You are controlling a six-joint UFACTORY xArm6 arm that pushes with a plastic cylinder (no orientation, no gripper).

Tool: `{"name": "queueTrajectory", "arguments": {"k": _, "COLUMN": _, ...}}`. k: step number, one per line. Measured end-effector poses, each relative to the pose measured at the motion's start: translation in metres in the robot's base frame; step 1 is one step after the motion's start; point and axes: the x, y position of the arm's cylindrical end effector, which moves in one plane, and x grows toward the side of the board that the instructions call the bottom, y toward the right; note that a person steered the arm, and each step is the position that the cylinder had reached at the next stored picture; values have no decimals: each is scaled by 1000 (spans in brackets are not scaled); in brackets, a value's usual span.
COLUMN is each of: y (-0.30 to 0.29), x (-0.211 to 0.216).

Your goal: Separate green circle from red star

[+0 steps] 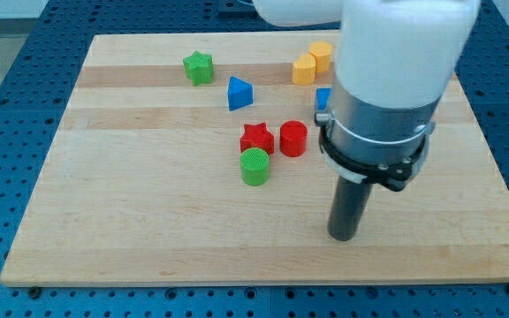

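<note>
Toward the view's left of centre, the green circle (254,166) sits touching the red star (256,137) just above it. It looks light, stiff and likely to slide easily; pushing its upper edge should part them. My tip (343,235), a bare rod holding nothing, stands well right.

On the wooden bench (148,230) the green circle (255,166) lies just below the red star (256,137), almost touching it. A red cylinder (293,139) stands just beside the star, on the view's right. The tip (343,235) rests well apart, toward the view's bottom right of these blocks.
</note>
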Motion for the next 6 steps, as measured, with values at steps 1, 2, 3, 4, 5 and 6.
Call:
{"name": "queueTrajectory", "arguments": {"k": 1, "y": -16, "x": -17}}
{"name": "queueTrajectory", "arguments": {"k": 2, "y": -62, "x": -73}}
{"name": "queueTrajectory", "arguments": {"k": 3, "y": -76, "x": -85}}
{"name": "queueTrajectory", "arguments": {"k": 4, "y": -91, "x": -85}}
{"name": "queueTrajectory", "arguments": {"k": 5, "y": -125, "x": -85}}
{"name": "queueTrajectory", "arguments": {"k": 6, "y": -150, "x": -85}}
